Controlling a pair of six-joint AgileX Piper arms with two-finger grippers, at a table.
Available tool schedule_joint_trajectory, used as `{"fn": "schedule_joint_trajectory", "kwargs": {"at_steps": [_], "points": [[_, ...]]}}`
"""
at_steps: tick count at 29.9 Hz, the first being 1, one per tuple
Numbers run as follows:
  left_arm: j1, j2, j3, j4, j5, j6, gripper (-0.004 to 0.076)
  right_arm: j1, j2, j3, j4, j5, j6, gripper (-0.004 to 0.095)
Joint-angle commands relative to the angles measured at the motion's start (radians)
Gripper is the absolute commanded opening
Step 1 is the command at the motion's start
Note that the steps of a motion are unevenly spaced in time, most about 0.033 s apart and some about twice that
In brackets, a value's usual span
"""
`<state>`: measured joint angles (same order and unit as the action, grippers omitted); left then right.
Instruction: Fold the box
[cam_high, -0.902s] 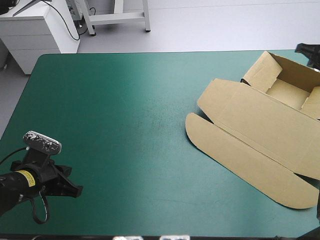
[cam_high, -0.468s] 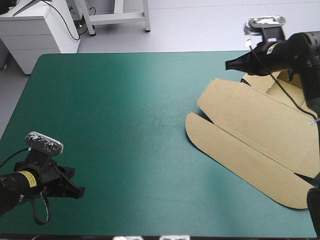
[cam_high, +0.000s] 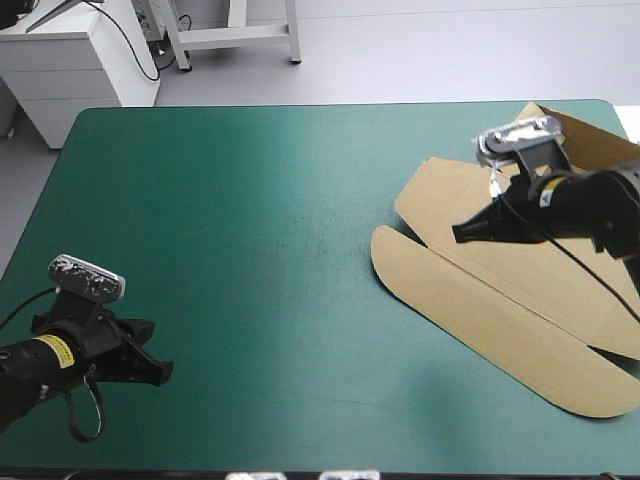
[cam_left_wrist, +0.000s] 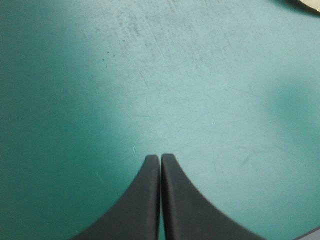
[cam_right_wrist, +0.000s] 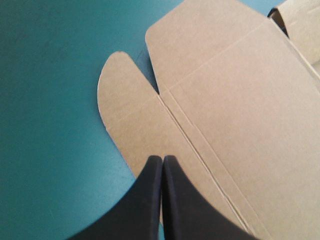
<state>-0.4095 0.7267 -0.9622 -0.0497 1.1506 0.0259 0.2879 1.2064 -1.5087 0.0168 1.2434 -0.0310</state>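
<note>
Desk: we see the desk (cam_high: 230, 200) under a teal-green cover, its far corners rounded.
Marks: we make out faint pale scuffs (cam_high: 310, 245) near the middle.
Box: we find the brown box (cam_high: 520, 270) lying on the right part, lid flat, its rounded flap (cam_high: 470, 305) toward the middle.
Walls: the tray walls (cam_high: 590, 140) stand raised near the far right corner.

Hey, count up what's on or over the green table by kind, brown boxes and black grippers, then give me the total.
Brown box: 1
Black grippers: 2, the left gripper and the right gripper
Total: 3
</note>
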Motion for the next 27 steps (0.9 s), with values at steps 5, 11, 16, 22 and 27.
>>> {"fn": "schedule_joint_trajectory", "kwargs": {"at_steps": [5,11,16,22,27], "points": [[0.000,0.000,-0.026,-0.018,-0.049,-0.001,-0.0008,0.001,-0.308,0.228,-0.004,-0.046,-0.016,-0.0014],[0.000,-0.015,0.034,-0.089,-0.061,-0.001,-0.0008,0.001,-0.537,0.442,0.002,-0.124,-0.024,-0.0014],[0.000,-0.047,0.115,-0.125,-0.062,0.002,-0.0008,0.001,-0.716,0.618,0.033,-0.173,-0.024,-0.0014],[0.000,-0.107,0.207,-0.145,-0.099,0.063,-0.0008,0.001,-0.869,0.790,0.086,-0.224,-0.024,-0.0014],[0.000,-0.178,0.291,-0.147,-0.127,0.074,-0.0008,0.001,-0.930,0.896,0.123,-0.247,-0.024,-0.0014]]}}
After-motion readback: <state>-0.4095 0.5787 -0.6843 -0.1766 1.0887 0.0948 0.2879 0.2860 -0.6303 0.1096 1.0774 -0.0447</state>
